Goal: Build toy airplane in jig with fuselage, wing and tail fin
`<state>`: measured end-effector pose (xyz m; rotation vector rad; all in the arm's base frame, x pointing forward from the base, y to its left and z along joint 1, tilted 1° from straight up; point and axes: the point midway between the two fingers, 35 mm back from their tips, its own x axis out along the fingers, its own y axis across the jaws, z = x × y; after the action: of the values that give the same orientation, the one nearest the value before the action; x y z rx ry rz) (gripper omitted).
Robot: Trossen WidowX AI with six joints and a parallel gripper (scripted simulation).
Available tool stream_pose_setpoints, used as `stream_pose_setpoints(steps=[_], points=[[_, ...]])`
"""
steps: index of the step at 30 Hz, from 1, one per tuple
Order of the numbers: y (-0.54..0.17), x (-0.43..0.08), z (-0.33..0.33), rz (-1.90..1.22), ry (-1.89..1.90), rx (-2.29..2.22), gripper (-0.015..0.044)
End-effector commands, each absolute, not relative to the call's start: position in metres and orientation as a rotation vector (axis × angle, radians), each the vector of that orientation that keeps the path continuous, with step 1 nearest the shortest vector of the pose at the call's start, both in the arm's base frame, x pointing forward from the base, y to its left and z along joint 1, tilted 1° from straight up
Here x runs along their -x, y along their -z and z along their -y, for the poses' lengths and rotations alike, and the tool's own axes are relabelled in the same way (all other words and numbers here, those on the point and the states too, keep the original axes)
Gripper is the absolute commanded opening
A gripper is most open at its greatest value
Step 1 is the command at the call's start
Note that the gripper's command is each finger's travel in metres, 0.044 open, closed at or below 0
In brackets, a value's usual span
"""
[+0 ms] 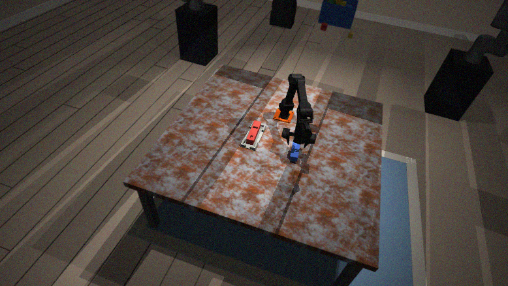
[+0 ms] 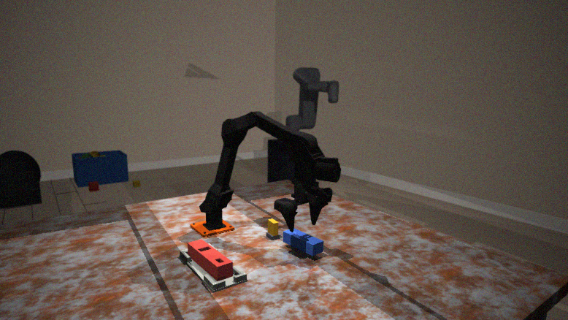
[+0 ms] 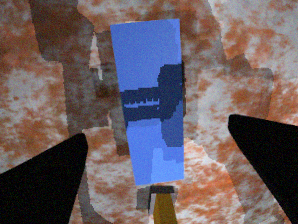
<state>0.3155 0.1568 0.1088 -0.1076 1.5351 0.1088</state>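
Note:
The red fuselage (image 1: 253,134) (image 2: 208,258) lies lengthwise in the pale cradle of the jig (image 2: 215,284), its two top sockets empty. The blue wing (image 1: 294,155) (image 2: 314,246) (image 3: 147,50) lies on the table to the right of the jig, with shadow across its top; its underside is hidden. The yellow tail fin (image 2: 272,226) (image 3: 164,211) stands upright with a dark piece at its foot, close to the wing's near end in the wrist view. My gripper (image 1: 297,143) (image 2: 302,227) (image 3: 157,126) is open and empty above the wing, with one finger on each side of it in the wrist view.
The arm's orange base plate (image 1: 283,120) (image 2: 202,229) is behind the jig. The rust-patterned table (image 1: 241,191) (image 2: 99,274) has edges at the front and right. Black pedestals (image 1: 197,35) and a blue bin (image 1: 337,14) (image 2: 101,170) stand on the floor beyond it.

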Motion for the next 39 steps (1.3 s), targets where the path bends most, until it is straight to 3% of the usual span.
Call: stream_pose_setpoints(steps=[1, 31, 39], points=[[-0.099, -0.315, -0.157, -1.536, -0.107, 0.103, 0.0440], [-0.056, -0.316, -0.157, -1.537, -0.107, 0.103, 0.0440], [-0.056, -0.316, -0.157, -1.537, -0.107, 0.103, 0.0230]])
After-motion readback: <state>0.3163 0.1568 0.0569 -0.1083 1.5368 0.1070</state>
